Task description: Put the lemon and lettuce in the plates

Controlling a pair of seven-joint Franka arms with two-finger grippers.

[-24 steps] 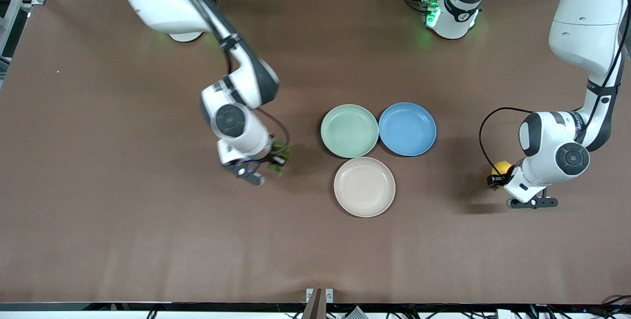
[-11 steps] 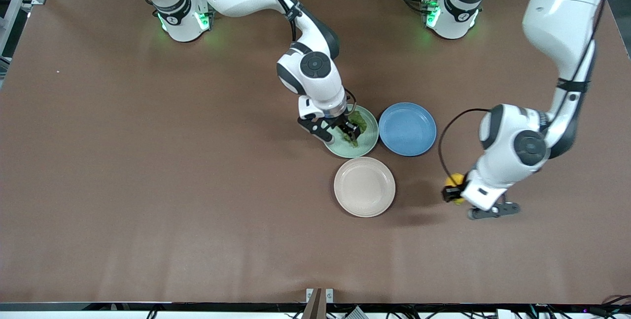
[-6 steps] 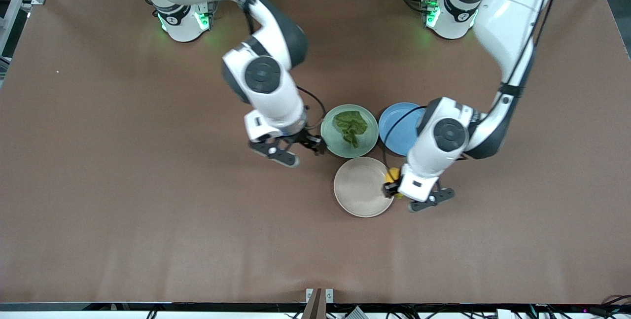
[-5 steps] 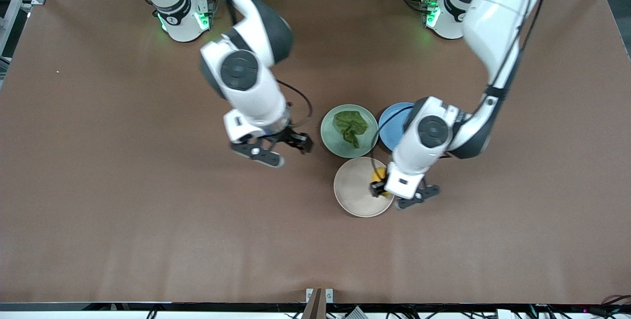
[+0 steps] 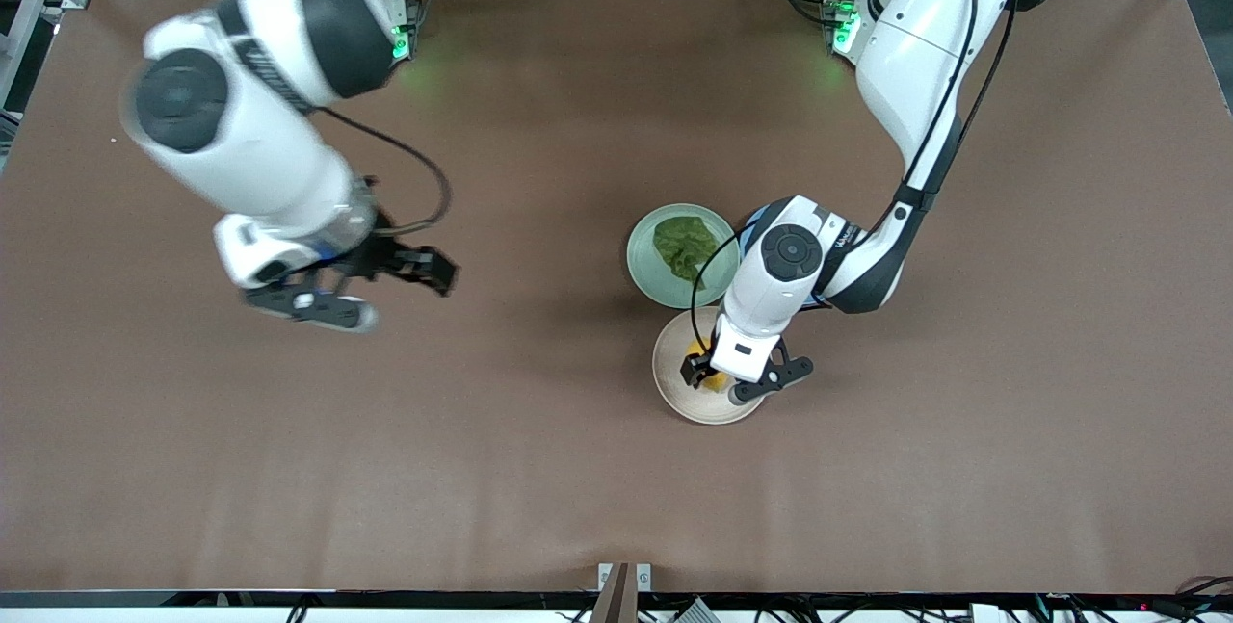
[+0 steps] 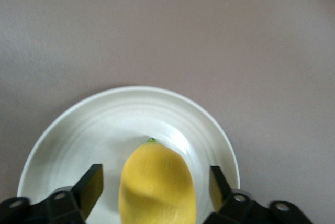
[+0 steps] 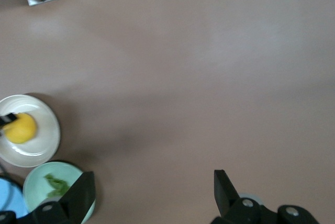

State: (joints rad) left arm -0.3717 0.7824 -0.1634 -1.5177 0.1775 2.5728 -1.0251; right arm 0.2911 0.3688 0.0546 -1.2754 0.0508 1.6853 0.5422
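Note:
The yellow lemon (image 6: 157,187) lies in the beige-white plate (image 6: 104,130). My left gripper (image 6: 155,182) is open around it, with plate showing between each finger and the fruit. In the front view the left gripper (image 5: 715,380) is low over that plate (image 5: 674,387), which lies nearer to the camera than the mint plate. The dark green lettuce (image 5: 686,246) lies in the mint green plate (image 5: 641,269). My right gripper (image 5: 424,269) is open and empty, up over bare table toward the right arm's end.
The blue plate (image 7: 6,203) lies beside the mint plate, mostly hidden under the left arm in the front view. The right wrist view shows the beige plate (image 7: 44,145) with the lemon (image 7: 21,128) and the mint plate (image 7: 36,195) with the lettuce (image 7: 56,185). Brown table lies all around.
The right gripper let go of the lettuce in the mint plate and moved away toward its own end. The left gripper carried the lemon over the beige plate and opened.

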